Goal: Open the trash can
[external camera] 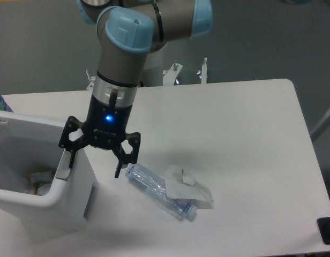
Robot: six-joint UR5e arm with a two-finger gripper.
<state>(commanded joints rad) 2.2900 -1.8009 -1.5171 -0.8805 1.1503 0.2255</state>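
We see the gripper with fingers spread, left finger on the push tab at the trash can right rim; bin lies left, lid open.

The white boxy trash can stands open at the table's left edge, scraps visible inside

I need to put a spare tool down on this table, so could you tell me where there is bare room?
The right half of the table, beyond the crushed clear bottle, is bare, as is the far strip behind the gripper. The left side is crowded: the open trash can, the gripper at its right edge, and the bottle beside them.
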